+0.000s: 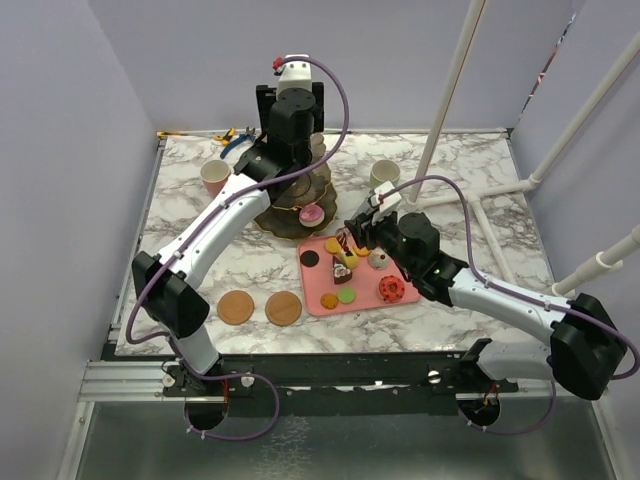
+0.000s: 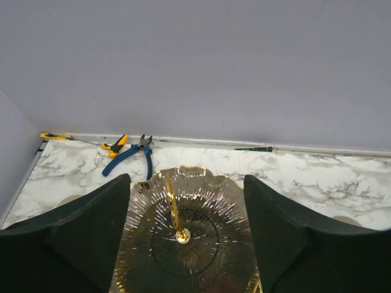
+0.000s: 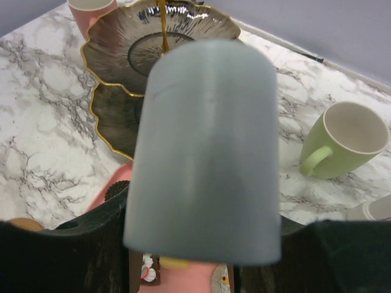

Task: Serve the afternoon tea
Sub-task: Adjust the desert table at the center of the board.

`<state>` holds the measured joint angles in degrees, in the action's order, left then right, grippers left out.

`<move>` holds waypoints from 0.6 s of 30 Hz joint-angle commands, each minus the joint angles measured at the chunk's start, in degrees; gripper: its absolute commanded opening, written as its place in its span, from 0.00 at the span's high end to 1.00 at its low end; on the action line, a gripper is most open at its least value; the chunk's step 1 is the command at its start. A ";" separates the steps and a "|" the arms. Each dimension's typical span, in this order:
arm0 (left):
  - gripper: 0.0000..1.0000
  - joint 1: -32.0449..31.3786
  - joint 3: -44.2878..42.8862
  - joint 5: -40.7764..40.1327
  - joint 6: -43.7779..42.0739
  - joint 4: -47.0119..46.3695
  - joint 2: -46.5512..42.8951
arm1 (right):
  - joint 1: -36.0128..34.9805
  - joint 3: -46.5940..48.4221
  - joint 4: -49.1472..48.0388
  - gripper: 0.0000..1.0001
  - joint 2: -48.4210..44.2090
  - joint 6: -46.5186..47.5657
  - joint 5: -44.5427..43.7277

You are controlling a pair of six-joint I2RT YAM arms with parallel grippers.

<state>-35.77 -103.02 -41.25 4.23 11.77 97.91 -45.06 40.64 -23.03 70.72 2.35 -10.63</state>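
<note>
My left gripper (image 2: 186, 183) is wide open, with nothing in it, right above the top plate of the dark stand (image 2: 214, 201). My right gripper (image 1: 355, 238) hangs over the toy pastries (image 1: 343, 268) on the pink tray (image 1: 365, 282); it holds a grey object.

Left arm (image 1: 215, 225) stretched far forward (jaws parted); right arm (image 1: 500, 300) bent inward.
</note>
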 commanded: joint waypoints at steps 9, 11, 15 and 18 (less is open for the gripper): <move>0.01 -0.11 4.20 9.18 -6.85 3.37 -8.26 | -0.55 -4.00 0.95 0.77 1.63 -1.49 2.50; 0.01 0.18 4.61 11.71 -8.39 5.04 -8.96 | -0.60 -4.32 1.21 0.77 1.99 -1.44 2.20; 0.01 2.52 4.43 17.21 -8.21 9.14 -9.58 | -0.77 -4.28 1.49 0.77 2.98 -1.42 2.88; 0.01 4.95 4.12 19.83 -7.53 10.71 -9.13 | -0.89 -3.76 1.76 0.82 4.10 -1.50 2.74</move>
<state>-33.95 -98.94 -28.18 -2.74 17.82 90.00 -45.43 36.77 -21.28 73.45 1.39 -9.06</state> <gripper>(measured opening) 0.990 0.463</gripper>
